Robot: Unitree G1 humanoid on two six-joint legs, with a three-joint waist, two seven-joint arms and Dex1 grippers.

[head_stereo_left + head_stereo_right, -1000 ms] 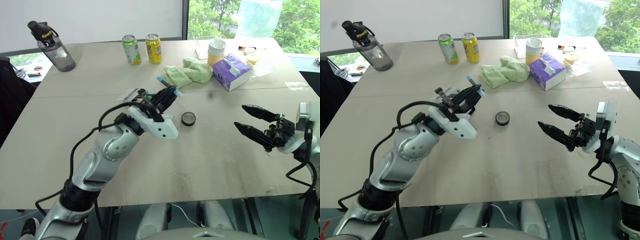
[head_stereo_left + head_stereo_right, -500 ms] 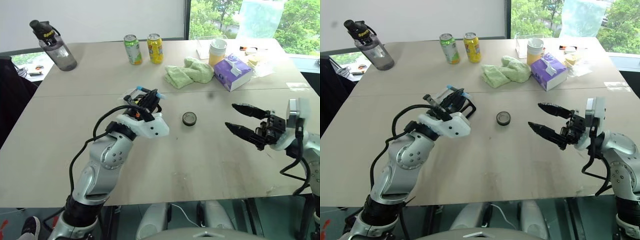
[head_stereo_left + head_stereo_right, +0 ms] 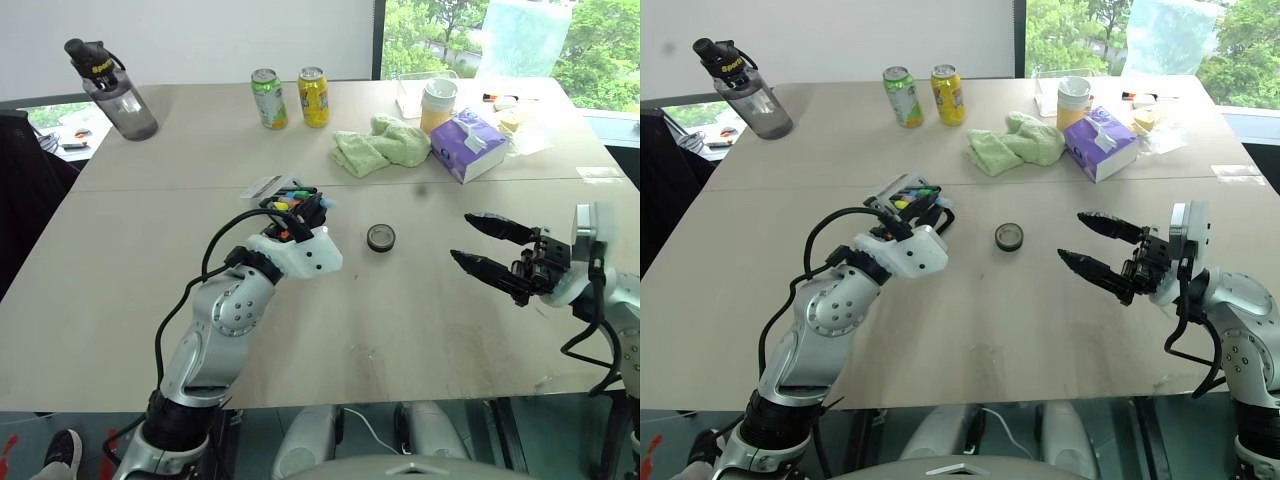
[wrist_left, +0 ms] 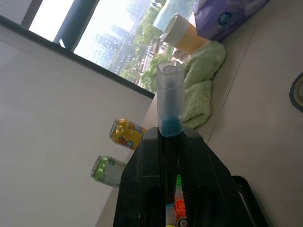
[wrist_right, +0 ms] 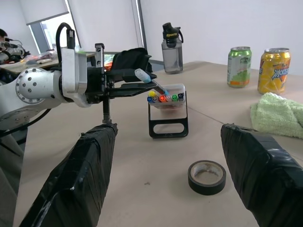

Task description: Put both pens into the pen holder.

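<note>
A fair bit of clutter is spread over the table (image 3: 120,260). At the far edge a water bottle (image 3: 112,88) is parked on the left, with a green can (image 3: 267,98) and a yellow can (image 3: 315,96) side by side further along. A crumpled green cloth (image 3: 380,145) lies near the middle, and just past it a purple tissue box (image 3: 468,143) and a paper cup (image 3: 439,104) with a white lid are found. A small roll of dark tape (image 3: 380,237) lies flat between the two arms, well apart from both.

The pen holder (image 5: 167,113) is a black open frame with a clear plastic piece on top, standing upright just left of the tape. Coloured marker caps (yellow, orange, green, blue) can be seen poking up inside it. Nothing is parked between the holder and the tape, so that side is open.

The left gripper (image 5: 142,80) is held right over the holder, jaws clamped shut on the blue pen (image 4: 169,99). The pen is gripped low down, its pale translucent cap sticking out past the fingertips, and from the right wrist view it is seen tilted above the markers. Whether its lower tip is already inside the holder can't be told.

The right gripper (image 3: 492,250) is hung above bare table off to the right, jaws spread wide with nothing between them.
</note>
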